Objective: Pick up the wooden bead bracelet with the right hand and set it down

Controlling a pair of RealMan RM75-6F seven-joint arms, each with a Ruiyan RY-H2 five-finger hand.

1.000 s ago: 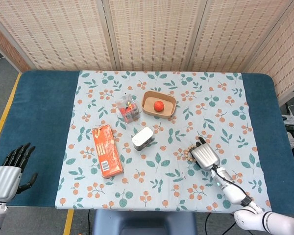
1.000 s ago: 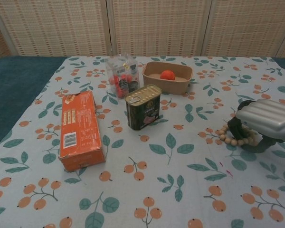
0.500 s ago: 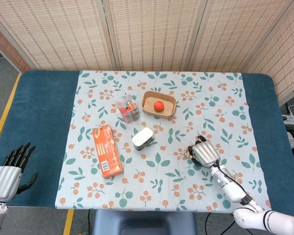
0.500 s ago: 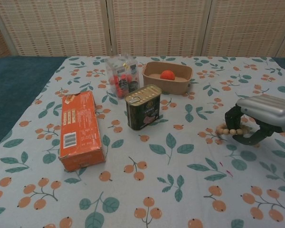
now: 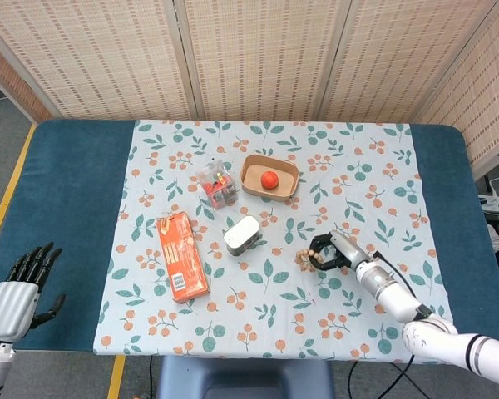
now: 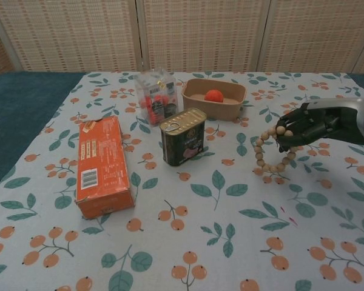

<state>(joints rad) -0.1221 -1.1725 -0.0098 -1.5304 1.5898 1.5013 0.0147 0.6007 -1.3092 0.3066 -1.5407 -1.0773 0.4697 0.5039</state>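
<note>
My right hand (image 6: 318, 124) (image 5: 333, 252) grips the wooden bead bracelet (image 6: 270, 153) and holds it up off the floral cloth. The loop of pale beads hangs down from the dark fingers (image 6: 294, 128), its lowest beads just above the cloth. In the head view the bracelet (image 5: 303, 258) shows at the left of the hand, right of the tin can. My left hand (image 5: 17, 291) hangs over the table's left front corner, fingers apart, holding nothing.
A tin can (image 6: 183, 136) stands mid-table, an orange box (image 6: 101, 165) lies to its left. Behind them are a clear packet of red items (image 6: 156, 96) and a tan tray (image 6: 214, 99) with an orange ball. The cloth (image 6: 230, 242) lies over a blue table (image 5: 66, 191).
The right hand closed over the bracelet on the cloth, then lifted it and moved left toward the can. The bracelet now dangles from the fingers. The left hand stayed still.
</note>
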